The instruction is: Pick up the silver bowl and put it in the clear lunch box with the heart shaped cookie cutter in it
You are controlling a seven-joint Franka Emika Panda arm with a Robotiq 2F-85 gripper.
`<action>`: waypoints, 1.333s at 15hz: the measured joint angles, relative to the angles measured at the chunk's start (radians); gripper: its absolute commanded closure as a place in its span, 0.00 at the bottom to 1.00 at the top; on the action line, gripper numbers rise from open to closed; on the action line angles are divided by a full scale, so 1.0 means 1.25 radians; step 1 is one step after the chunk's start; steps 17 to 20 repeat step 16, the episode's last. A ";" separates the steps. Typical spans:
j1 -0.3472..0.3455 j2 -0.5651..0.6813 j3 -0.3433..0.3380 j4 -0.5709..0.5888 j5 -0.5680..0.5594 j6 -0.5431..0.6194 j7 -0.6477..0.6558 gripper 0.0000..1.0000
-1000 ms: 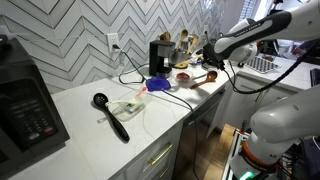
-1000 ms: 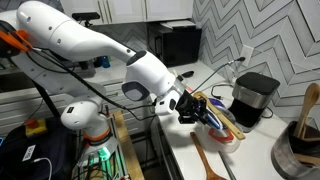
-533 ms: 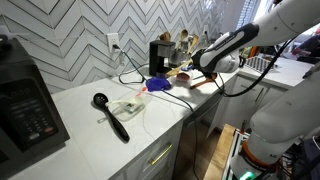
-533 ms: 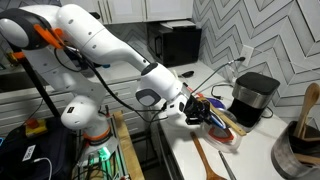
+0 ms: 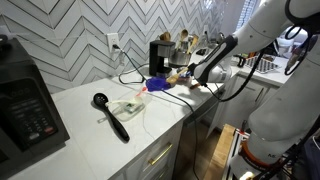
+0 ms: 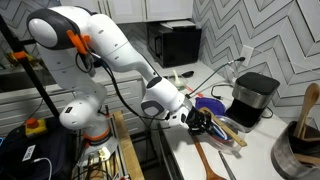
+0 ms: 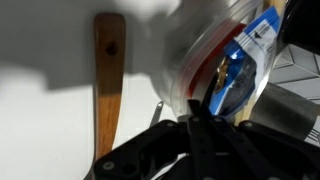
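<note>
Wrist view, clear lunch box (image 7: pixel 192 55) just beyond jaws, jaws' state unreadable, wooden spoon (image 7: pixel 108 80) leftward

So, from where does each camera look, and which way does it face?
Exterior view: beside the microwave, looking along the counter toward the coffee maker; the arm enters from the picture's right.
Exterior view: at the counter's opposite end, facing back at the robot's base and arm; the claw hangs low over the counter.
Wrist view: on the wrist, looking down past the claw at the wooden spoon and the clear lunch box.
Shared: both exterior views show the coffee maker and the arm.
</note>
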 measured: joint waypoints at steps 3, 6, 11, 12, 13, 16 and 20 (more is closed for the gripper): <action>-0.011 0.022 0.023 0.017 0.067 0.011 -0.020 0.61; -0.015 0.022 0.042 0.033 0.137 0.002 -0.056 0.39; -0.105 -0.067 0.073 0.047 0.207 -0.178 -0.200 0.02; -0.121 -0.100 0.066 0.047 0.192 -0.242 -0.223 0.00; -0.105 -0.135 0.034 0.048 0.182 -0.308 -0.248 0.00; 0.017 -0.244 -0.119 0.070 0.196 -0.491 -0.357 0.00; 0.017 -0.244 -0.119 0.070 0.196 -0.491 -0.357 0.00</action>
